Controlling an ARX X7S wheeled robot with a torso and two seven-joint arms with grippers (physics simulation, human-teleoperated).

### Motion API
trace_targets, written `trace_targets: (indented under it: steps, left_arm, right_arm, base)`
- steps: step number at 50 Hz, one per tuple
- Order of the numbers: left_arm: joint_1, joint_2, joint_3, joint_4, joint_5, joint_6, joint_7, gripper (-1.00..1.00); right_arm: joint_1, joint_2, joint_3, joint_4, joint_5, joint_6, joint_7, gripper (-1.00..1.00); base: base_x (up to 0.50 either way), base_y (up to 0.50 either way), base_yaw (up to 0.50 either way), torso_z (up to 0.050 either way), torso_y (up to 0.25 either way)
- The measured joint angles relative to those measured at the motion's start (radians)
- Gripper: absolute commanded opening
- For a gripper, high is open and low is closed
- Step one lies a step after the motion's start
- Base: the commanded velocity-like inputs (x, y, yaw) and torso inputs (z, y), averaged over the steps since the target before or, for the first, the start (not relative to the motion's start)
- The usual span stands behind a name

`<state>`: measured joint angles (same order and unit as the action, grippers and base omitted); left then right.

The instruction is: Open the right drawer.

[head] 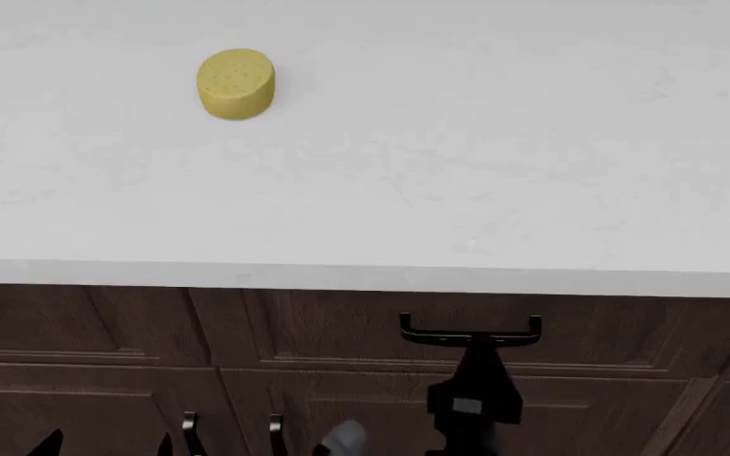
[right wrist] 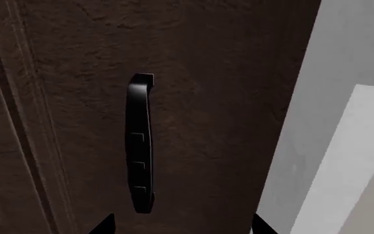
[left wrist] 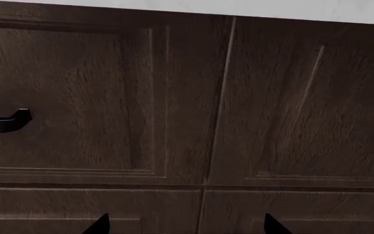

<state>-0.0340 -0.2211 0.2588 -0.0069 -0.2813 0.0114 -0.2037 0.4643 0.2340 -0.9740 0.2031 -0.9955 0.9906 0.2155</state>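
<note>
A white, faintly veined counter (head: pixel 467 152) spans the head view, evenly lit, with a rounded front edge. A yellow speckled cylinder (head: pixel 236 84) sits on it, far left. Below run dark-brown wood-grain cabinets (head: pixel 111 380) with framed panels and upright black handles (head: pixel 190 432)

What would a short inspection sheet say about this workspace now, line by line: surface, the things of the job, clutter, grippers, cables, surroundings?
Surface: white countertop, mostly bare.
Job's things: right drawer looks shut, front flush with its neighbour; its black handle is horizontal.
Clutter: one yellow round sponge-like block on the countertop, far left.
Grippers: right gripper is open in front of the handle, fingers not closed on it. Left gripper is open, facing the cabinet fronts, holding nothing.
Cables: nothing seen.
Surroundings: left drawer with its own handle; cabinet doors below with upright handles.
</note>
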Motion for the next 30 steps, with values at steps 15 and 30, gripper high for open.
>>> trace_targets:
  steps: [15, 30]
  left_arm:
    - [-0.004, -0.004, 0.008, -0.007, -0.001, 0.003, -0.004, 1.0]
    - [-0.006, -0.009, 0.017, -0.01, -0.001, 0.004, -0.008, 1.0]
  right_arm:
    - [0.032, -0.031, -0.02, 0.102, 0.006, -0.026, 0.028, 1.0]
    - [0.071, -0.067, -0.019, 0.188, 0.032, -0.07, 0.064, 1.0]
  base:
    - [0.0, 0.0, 0.0, 0.0, 0.0]
    - [0.0, 0.0, 0.0, 0.0, 0.0]
